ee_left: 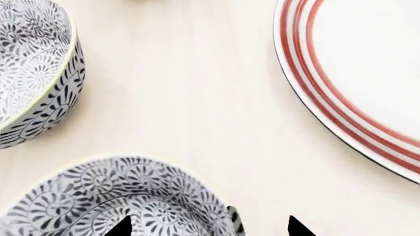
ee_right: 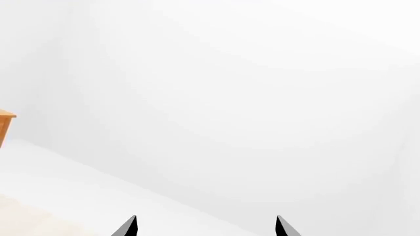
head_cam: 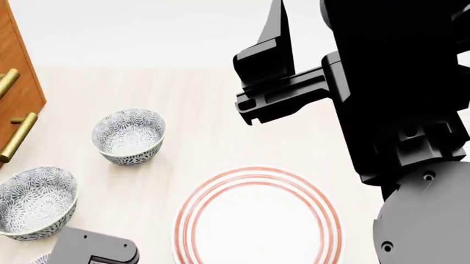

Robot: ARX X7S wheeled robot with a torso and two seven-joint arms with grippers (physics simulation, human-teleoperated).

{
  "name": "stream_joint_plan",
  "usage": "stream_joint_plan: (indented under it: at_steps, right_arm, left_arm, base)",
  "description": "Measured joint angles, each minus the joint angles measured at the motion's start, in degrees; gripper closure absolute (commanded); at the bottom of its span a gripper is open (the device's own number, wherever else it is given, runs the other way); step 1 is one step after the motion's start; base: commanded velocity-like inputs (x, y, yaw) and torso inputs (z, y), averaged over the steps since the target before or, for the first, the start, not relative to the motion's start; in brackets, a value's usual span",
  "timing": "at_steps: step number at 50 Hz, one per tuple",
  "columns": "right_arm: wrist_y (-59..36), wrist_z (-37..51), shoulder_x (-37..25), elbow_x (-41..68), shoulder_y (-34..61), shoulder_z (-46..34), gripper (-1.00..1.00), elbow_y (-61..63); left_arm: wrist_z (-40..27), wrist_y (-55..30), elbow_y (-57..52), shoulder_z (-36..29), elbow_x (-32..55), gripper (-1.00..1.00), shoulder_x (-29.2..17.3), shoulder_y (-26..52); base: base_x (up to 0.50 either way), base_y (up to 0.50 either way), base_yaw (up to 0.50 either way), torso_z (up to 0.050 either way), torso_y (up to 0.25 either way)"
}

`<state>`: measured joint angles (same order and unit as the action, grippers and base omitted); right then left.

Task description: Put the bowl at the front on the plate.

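Note:
The bowl (ee_left: 118,196) at the front, white with a grey-blue floral pattern, lies right under my left gripper (ee_left: 210,227). The gripper is open: one fingertip (ee_left: 121,227) is over the bowl's inside, the other (ee_left: 298,228) is outside its rim, and nothing is held. In the head view only a sliver of this bowl (head_cam: 41,258) shows beside the left gripper's grey body (head_cam: 92,247). The plate (head_cam: 257,220), white with red rings, lies to the bowl's right and also shows in the left wrist view (ee_left: 354,73). My right gripper (ee_right: 204,227) is open and raised, facing a white wall.
Two more patterned bowls stand on the light wooden table: one (head_cam: 33,201) just behind the front bowl, also in the left wrist view (ee_left: 33,69), and one (head_cam: 129,135) farther back. A wooden cabinet with brass handles (head_cam: 18,93) is at the left. The black right arm (head_cam: 389,110) hangs over the table's right side.

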<state>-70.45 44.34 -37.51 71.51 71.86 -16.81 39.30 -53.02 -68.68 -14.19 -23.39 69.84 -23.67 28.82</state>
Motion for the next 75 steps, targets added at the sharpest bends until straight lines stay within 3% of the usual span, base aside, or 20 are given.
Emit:
stream_joint_plan:
  at_steps: [26, 27, 47, 63, 75]
  right_arm:
    - [0.8, 0.2, -0.8, 0.2, -0.5, -0.4, -1.00, 0.4]
    - [0.9, 0.2, -0.8, 0.1, -0.5, -0.4, -1.00, 0.4]
    - [1.5, 0.2, -1.1, 0.0, -0.7, -0.9, -1.00, 0.4]
    - [2.0, 0.3, -1.5, 0.1, -0.8, -1.3, -1.00, 0.6]
    - [2.4, 0.2, -1.6, 0.0, -0.7, -1.5, -1.00, 0.6]
  left_arm:
    - [0.4, 1.2, 0.9, -1.3, -0.1, -1.00, -0.1, -1.1]
    - [0.5, 1.2, 0.9, -1.3, -0.1, 1.00, -0.1, -1.2]
    - [6.4, 0.9, -1.3, -2.0, -5.0, 1.00, -1.6, -1.6]
    - [11.9, 9.2, -3.0, -2.3, -9.6, 1.00, -3.5, -2.6]
    - [10.9, 12.6, -5.8, -2.4, -9.4, 1.00, -4.4, -1.8]
  base:
    - [0.00, 0.00, 0.00, 0.000, 0.000]
    - [0.00, 0.00, 0.00, 0.000, 0.000]
    - [0.01, 0.00, 0.00, -0.003, 0.000]
    - [0.00, 0.00, 0.00, -0.001, 0.000]
    - [0.00, 0.00, 0.00, 0.000, 0.000]
